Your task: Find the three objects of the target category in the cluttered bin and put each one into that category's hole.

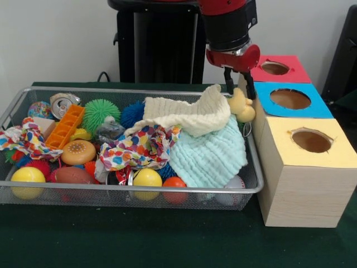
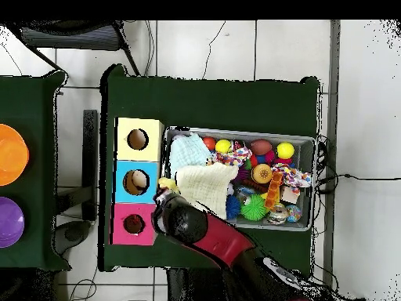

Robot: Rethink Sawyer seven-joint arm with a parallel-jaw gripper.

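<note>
Your red and black gripper (image 1: 240, 84) hangs over the far-right corner of the wide silver wire-mesh bin (image 1: 33, 192), its two dark fingers (image 1: 250, 85) open at the small pale yellow soft toy figure (image 1: 242, 107). The toy rests at the bin's right rim, beside the blue-topped section of the light wooden box (image 1: 304, 195). In the overhead view the same yellow toy (image 2: 167, 185) sits between the bin and the box, level with the blue hole.

The round hole in the red top (image 1: 275, 68) is the farthest of the three from the front camera, just behind the gripper; the blue-topped hole (image 1: 290, 99) and the yellow-topped hole (image 1: 311, 140) follow toward the camera. Something pale shows inside the blue hole from above; you cannot tell what it is.

Inside the bin, a cream knitted cloth (image 1: 189, 114) lies just left of the toy, overlapping a mint-green waffle cloth (image 1: 209, 156) and a cloth with coloured spots (image 1: 142, 149). Left of these you see a green spiky ball (image 1: 100, 113), a blue spiky ball (image 1: 132, 113), an orange plastic tray (image 1: 65, 127), a dented drink can (image 1: 61, 104), a toy burger bun (image 1: 78, 152), a small brown football (image 1: 72, 176) and yellow smooth balls (image 1: 146, 178) along the bin's front wall. The orange-striped and brown toys cannot be made out.

The bin and box stand on a dark green tablecloth (image 1: 167, 234), before a pale wall.
</note>
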